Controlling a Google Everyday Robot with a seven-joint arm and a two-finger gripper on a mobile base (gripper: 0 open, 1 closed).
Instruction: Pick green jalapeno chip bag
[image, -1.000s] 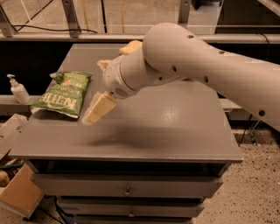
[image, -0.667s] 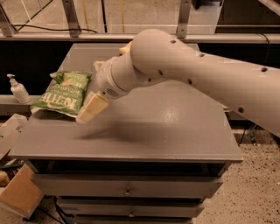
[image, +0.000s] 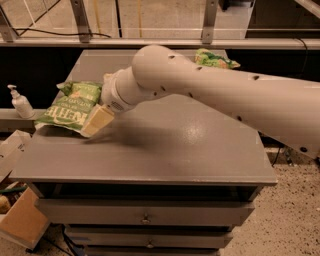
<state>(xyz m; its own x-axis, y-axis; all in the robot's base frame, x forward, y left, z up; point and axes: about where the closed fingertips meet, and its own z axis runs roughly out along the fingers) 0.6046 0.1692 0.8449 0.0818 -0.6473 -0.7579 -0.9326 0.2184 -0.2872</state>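
The green jalapeno chip bag (image: 66, 107) lies flat at the left edge of the grey table (image: 190, 150); it is green foil with big white lettering. My gripper (image: 97, 121), cream-coloured, is at the end of the white arm (image: 210, 95) that reaches in from the right. It hangs low over the table right at the bag's right edge and overlaps that edge in this view. I cannot tell whether it touches the bag. The arm hides part of the bag's upper right corner.
A smaller, brighter green bag (image: 216, 59) lies at the table's back right. A white pump bottle (image: 20, 102) stands on a ledge left of the table. A cardboard box (image: 22, 220) sits on the floor at lower left. Drawers (image: 145, 212) run below the tabletop.
The arm has swung left and lower. The gripper has gone from the table's middle left to the bag's right edge. The bag has not moved.
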